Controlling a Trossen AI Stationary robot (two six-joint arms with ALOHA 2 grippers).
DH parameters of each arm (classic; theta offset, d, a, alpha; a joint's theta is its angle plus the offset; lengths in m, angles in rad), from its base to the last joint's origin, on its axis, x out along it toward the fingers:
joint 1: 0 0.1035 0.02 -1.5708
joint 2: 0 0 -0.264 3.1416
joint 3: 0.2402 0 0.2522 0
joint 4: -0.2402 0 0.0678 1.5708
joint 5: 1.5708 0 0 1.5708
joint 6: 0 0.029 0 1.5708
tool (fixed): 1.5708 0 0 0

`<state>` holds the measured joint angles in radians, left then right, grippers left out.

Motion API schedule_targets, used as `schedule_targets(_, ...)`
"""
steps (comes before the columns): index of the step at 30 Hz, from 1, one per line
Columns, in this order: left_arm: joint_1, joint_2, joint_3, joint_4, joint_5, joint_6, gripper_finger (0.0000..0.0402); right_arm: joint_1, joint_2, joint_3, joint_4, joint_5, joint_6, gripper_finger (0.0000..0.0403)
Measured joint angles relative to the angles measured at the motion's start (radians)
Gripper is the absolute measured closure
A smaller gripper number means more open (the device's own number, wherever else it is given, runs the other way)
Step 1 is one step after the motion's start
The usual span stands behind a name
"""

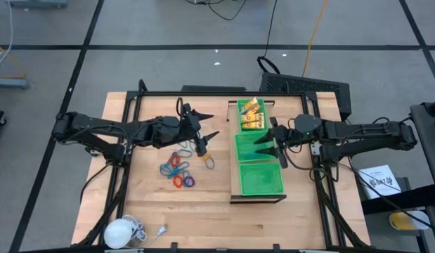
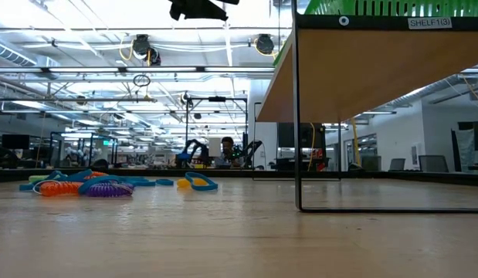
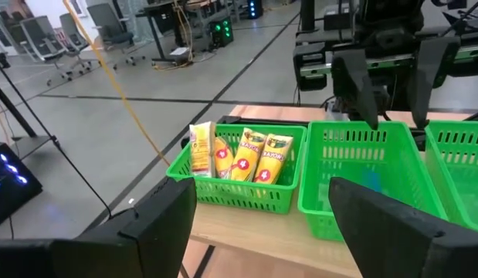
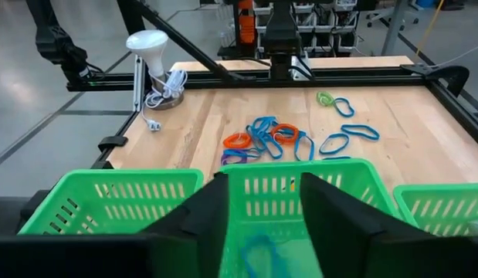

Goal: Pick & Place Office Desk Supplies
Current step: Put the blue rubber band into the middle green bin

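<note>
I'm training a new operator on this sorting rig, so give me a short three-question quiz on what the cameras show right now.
1. True or false: the yellow packets lie in the green basket farthest from the white corded object.
2. Over which basket does the right gripper hang? A) the packets' basket B) the middle basket C) the end basket
3. Fill in: the coloured rings lie on the ____.

Key: 1 true. 2 B. 3 table. The left gripper is open above the table beside the baskets.
</note>
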<state>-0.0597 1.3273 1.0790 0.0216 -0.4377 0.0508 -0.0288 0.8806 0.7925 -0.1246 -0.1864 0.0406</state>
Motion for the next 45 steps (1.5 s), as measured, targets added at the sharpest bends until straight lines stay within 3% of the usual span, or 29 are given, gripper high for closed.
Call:
schedule_targets(4, 0.000, 0.000, 0.000, 0.000, 0.000, 0.000, 0.0101, -0.004, 0.000, 0.000, 0.000, 0.001, -0.001, 0.0206)
schedule_targets(9, 0.000, 0.000, 0.000, 0.000, 0.000, 0.000, 0.0096, -0.025, -0.016, 0.000, -0.001, 0.002, -0.007, 0.0189)
schedule_targets(24, 0.000, 0.000, 0.000, 0.000, 0.000, 0.000, 0.0097, -0.070, -0.161, 0.000, -0.073, 0.004, -0.039, 0.0206)
schedule_targets(30, 0.000, 0.000, 0.000, 0.001, 0.001, 0.000, 0.0097, -0.070, -0.184, -0.022, -0.108, 0.113, -0.093, 0.0206)
schedule_targets(35, 0.000, 0.000, 0.000, 0.001, 0.001, 0.000, 0.0103, -0.070, -0.207, -0.088, -0.044, 0.185, -0.100, 0.0207)
schedule_targets(45, 0.000, 0.000, -0.001, 0.001, 0.001, 0.000, 0.0090, -0.070, -0.302, -0.161, 0.094, 0.186, -0.162, 0.0207)
